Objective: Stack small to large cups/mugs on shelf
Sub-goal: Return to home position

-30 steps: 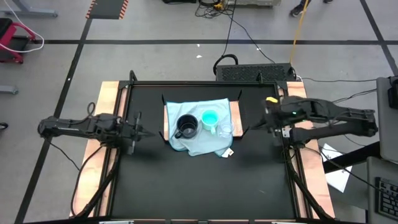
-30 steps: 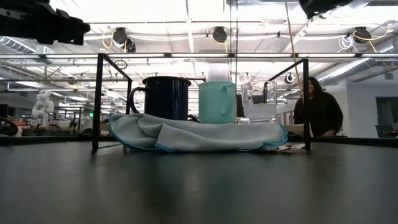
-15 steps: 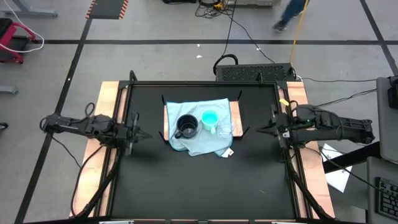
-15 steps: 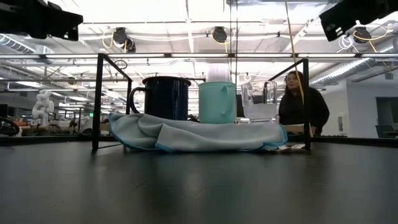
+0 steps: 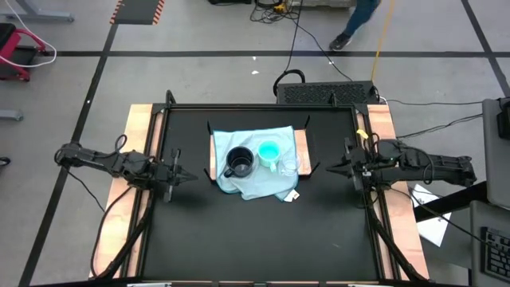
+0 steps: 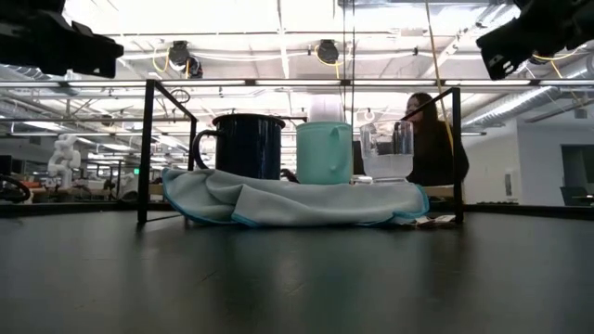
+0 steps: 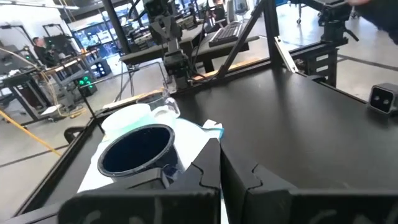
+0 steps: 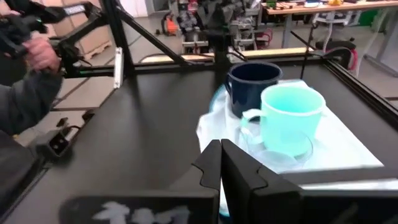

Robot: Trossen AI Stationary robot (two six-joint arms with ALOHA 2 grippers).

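The black mug (image 5: 239, 162), the turquoise cup (image 5: 269, 151) and the small clear cup (image 5: 288, 167) stand side by side, bases on the pale blue cloth (image 5: 255, 183) that drapes the low wooden shelf (image 5: 303, 148). In the low view the mug (image 6: 249, 146) is left, the turquoise cup (image 6: 324, 153) in the middle and the clear cup (image 6: 386, 151) right. My left gripper (image 5: 177, 174) is shut and empty, left of the shelf; its fingers (image 7: 220, 163) point at the mug (image 7: 138, 149). My right gripper (image 5: 341, 166) is shut and empty, right of the shelf, pointing at the cups (image 8: 292, 118).
Thin black frame posts (image 6: 146, 153) (image 6: 457, 153) stand at the shelf's corners. Wooden side rails (image 5: 135, 159) run along the black table's left and right edges. A small tag (image 5: 291, 195) lies by the cloth's near corner. A person (image 6: 432, 139) is beyond the table; a hand (image 8: 37, 50) is at its near side.
My right gripper has come down and gone a little toward the table's near edge, still shut. My left gripper has shifted slightly toward the near edge. The cups have not moved. A person has walked past behind the table.
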